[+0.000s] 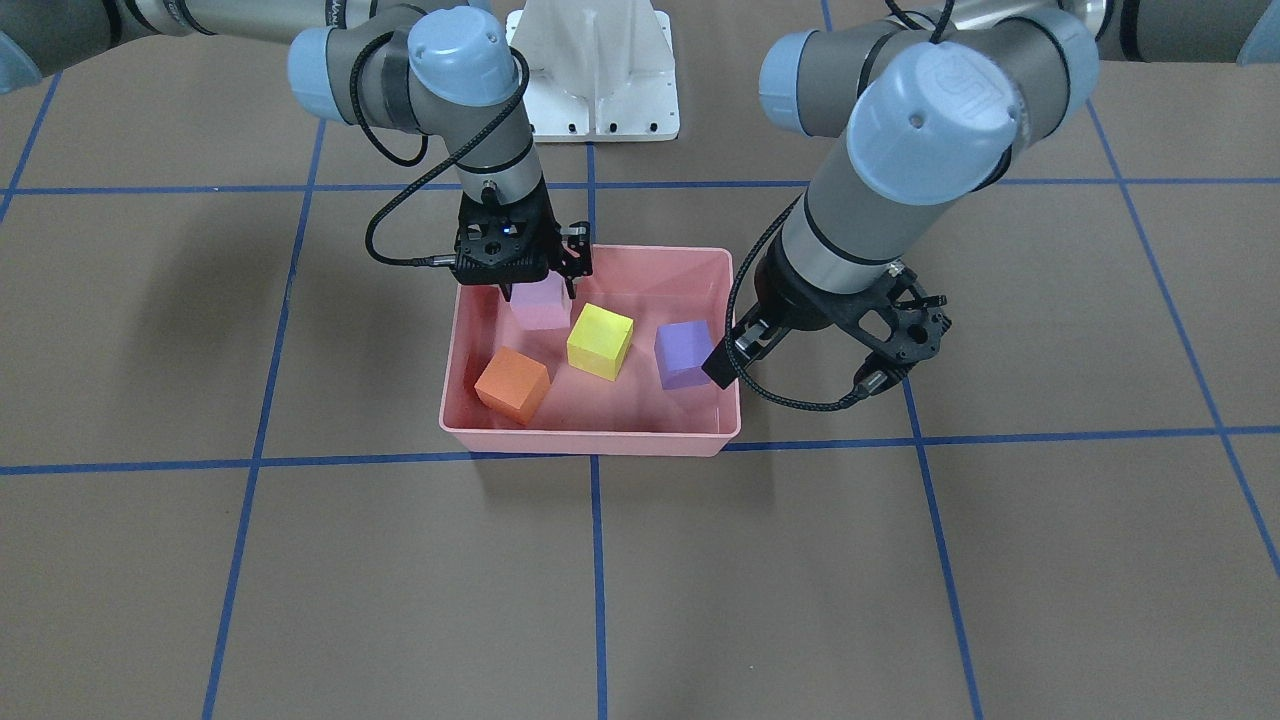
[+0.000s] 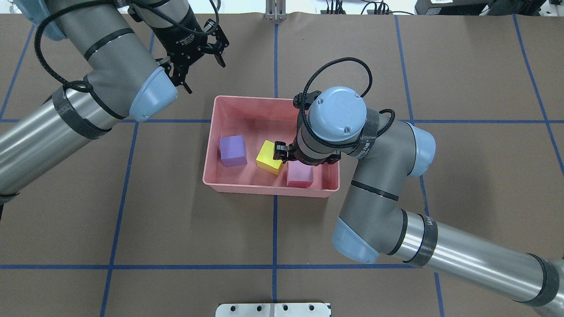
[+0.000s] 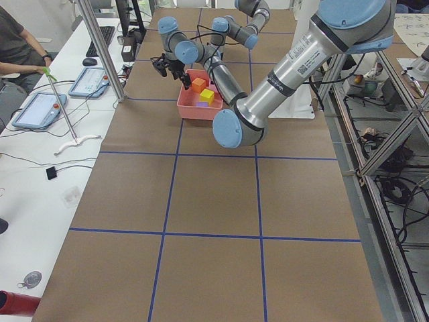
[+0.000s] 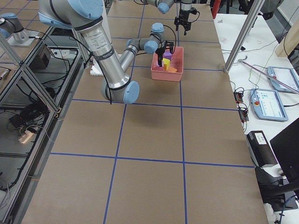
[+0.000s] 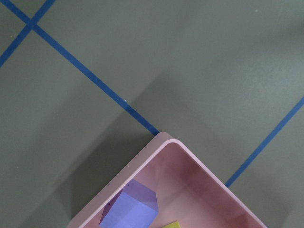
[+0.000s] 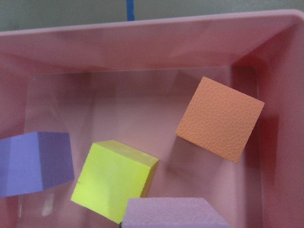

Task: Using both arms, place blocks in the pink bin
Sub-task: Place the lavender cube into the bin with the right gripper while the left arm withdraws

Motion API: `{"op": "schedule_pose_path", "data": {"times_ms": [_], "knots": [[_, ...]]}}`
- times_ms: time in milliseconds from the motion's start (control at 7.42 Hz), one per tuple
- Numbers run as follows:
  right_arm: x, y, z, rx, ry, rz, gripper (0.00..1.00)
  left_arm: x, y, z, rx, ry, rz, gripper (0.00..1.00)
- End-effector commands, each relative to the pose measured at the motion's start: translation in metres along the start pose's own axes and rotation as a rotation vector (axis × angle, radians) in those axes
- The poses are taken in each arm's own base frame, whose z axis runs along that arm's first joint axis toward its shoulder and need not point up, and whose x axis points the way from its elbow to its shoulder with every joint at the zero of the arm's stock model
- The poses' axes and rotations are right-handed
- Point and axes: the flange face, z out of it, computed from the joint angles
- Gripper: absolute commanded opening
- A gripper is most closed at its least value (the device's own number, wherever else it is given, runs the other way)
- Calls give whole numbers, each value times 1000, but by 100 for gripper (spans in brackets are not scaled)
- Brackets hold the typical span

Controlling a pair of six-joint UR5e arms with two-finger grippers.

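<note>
Right end effector [image 1: 545, 275]: low over pink block [image 1: 540, 305], inside bin [image 1: 590, 440]; gripping or released, cannot tell.
Left end effector [image 2: 205, 72]: spread wide, empty, above table [image 2: 132, 198] off bin's corner.
Other blocks: orange [image 1: 512, 385], yellow [image 1: 600, 340], purple [image 1: 683, 353] lie in bin.
Risk: lifting while clamped would drag pink block out.

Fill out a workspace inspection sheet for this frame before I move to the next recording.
Surface: brown table with a blue tape grid.
Job's things: orange block, light pink block, yellow block and purple block all inside the pink bin.
Clutter: nothing seen.
End effectors: left end effector open, raised outside the bin; right end effector down over the light pink block, grip unclear.
Cables: black cable looped at each wrist.
Surroundings: white pedestal; seated person at a side desk.
</note>
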Motion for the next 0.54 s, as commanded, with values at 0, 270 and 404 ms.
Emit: {"op": "schedule_pose_path", "data": {"times_ms": [0,270,404], "knots": [[12,-13,-13,15,-6,1,100,-2,-9,-4,8,3,-9,100],[77,-98,-63,-10,-34,-4,100,-59,-32,0,17,-5,134,100],[134,-122,-81,-1,-20,-38,100,-114,-43,-9,35,-1,255,100]]}}
